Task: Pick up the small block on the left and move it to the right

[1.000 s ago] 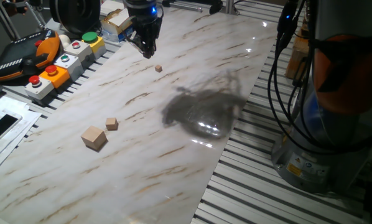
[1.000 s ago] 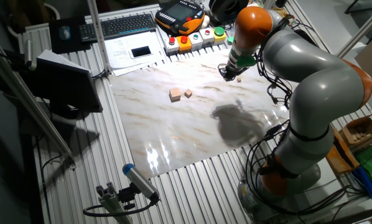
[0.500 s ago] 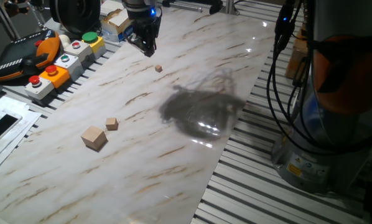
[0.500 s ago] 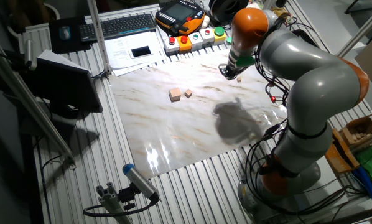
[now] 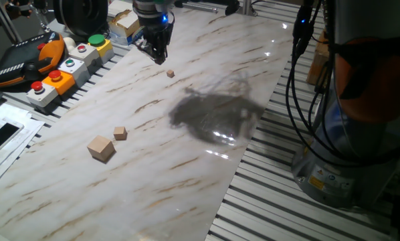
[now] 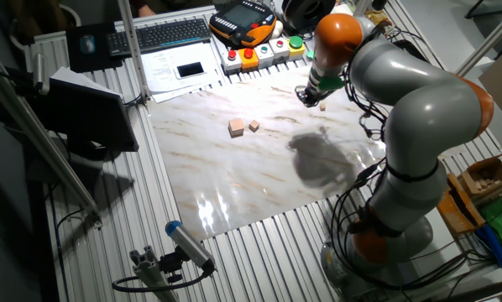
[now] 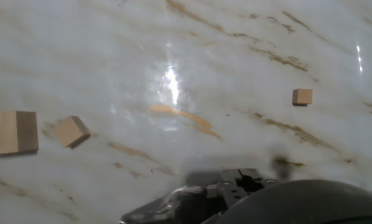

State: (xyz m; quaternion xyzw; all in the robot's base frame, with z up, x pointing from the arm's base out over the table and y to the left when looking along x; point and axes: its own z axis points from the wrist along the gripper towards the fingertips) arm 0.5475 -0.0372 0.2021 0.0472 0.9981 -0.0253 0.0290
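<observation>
The small block (image 5: 170, 73) is the tiniest light-brown cube. It lies alone on the marble tabletop, also in the other fixed view (image 6: 322, 106) and at the right of the hand view (image 7: 302, 96). My gripper (image 5: 155, 53) hangs above the table just behind and left of it, apart from it, also seen in the other fixed view (image 6: 306, 96). Its fingers point down, are shut and hold nothing. The fingers show at the bottom of the hand view.
A medium cube (image 5: 120, 132) and a large cube (image 5: 101, 147) sit together towards the front left, also in the hand view (image 7: 71, 131) (image 7: 12, 132). Button boxes (image 5: 66, 67), a teach pendant (image 5: 26, 60) and cardboard boxes (image 5: 123, 20) line the left edge. Cables (image 5: 300, 80) hang at the right.
My gripper has sunk slightly. The three cubes have not moved.
</observation>
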